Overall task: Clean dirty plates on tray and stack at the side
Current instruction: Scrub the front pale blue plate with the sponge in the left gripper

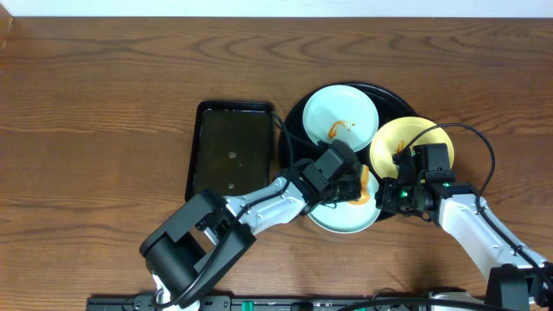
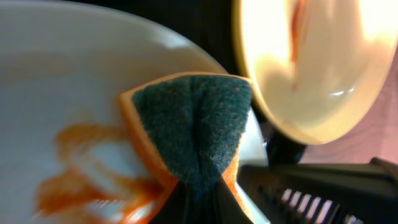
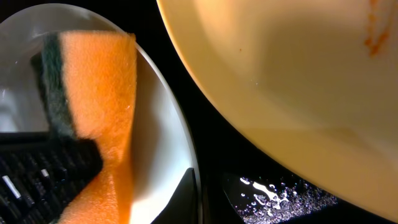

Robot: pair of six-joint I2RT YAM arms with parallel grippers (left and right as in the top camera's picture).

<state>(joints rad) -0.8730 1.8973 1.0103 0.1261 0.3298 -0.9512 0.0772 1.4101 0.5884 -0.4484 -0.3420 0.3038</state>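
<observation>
Overhead: left gripper [image 1: 350, 186] presses an orange-and-green sponge [image 1: 365, 187] onto the sauce-streaked near mint plate [image 1: 346, 221] on the tray [image 1: 389, 97]. Right gripper [image 1: 399, 183] sits closed on the near mint plate's rim, beside the yellow plate [image 1: 406, 138], which overlaps the tray rim.

Left wrist: sponge pinched and folded between the jaws, smeared sauce beside it.

Right wrist: yellow plate looms close; the jaws are on the near mint plate's rim.

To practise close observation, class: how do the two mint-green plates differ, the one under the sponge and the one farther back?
The far green plate lies uncovered; the near green plate has the sponge on it. The far green plate's sauce is a thin squiggle; the near green plate's is smeared broadly. Both are round, mint-green and sauce-marked.
</observation>
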